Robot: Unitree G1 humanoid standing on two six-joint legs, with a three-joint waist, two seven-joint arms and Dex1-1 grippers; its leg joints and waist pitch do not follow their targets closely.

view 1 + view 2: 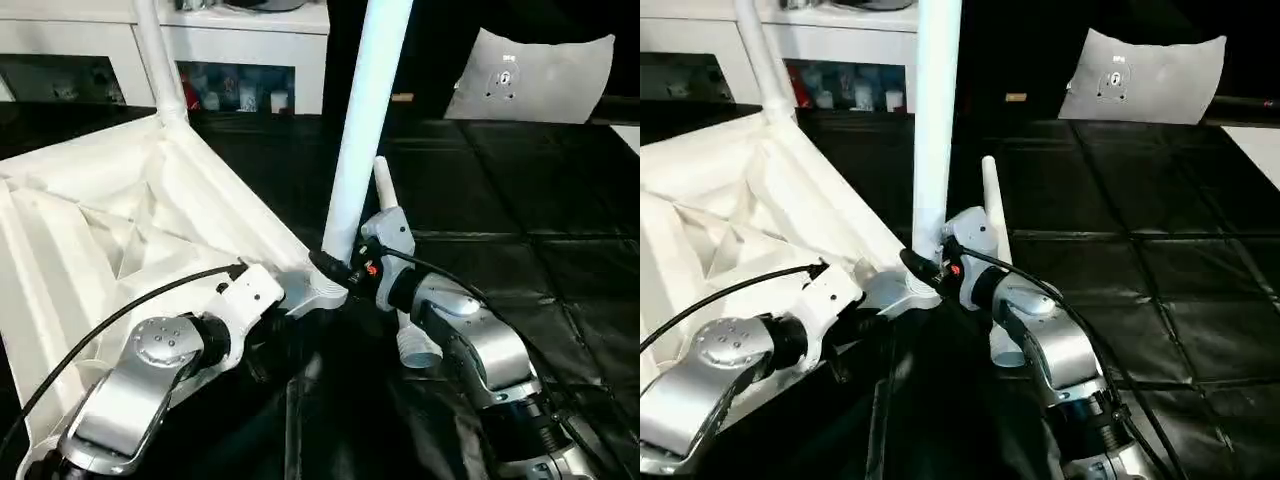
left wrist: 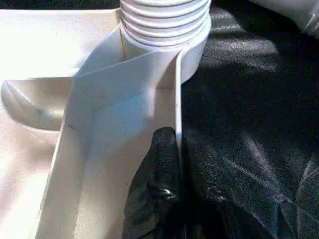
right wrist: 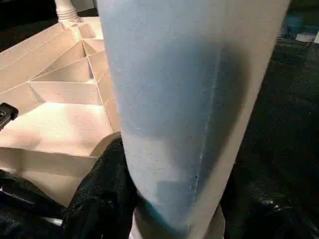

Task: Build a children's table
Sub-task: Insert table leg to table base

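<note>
The left pincer is pinched shut on the tabletop's rim just below the corner socket, likely steadying it. Beside it, the right pincer grips the upright leg low, probably for screwing in. Another leg already stands at the far corner.

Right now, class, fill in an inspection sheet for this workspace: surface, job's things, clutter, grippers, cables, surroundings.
Surface: black mat with a grid of seams.
Job's things: tabletop lies underside up, ribs showing; one leg stands in the far corner socket; another leg stands upright at the near corner socket, threads still showing; a third leg lies on the mat behind the right arm.
Clutter: nothing seen.
Grippers: left gripper shut on the tabletop's rim; right gripper shut on the upright leg.
Cables: black cable over the left forearm; another on the right wrist.
Surroundings: white cabinet; white pad.
</note>
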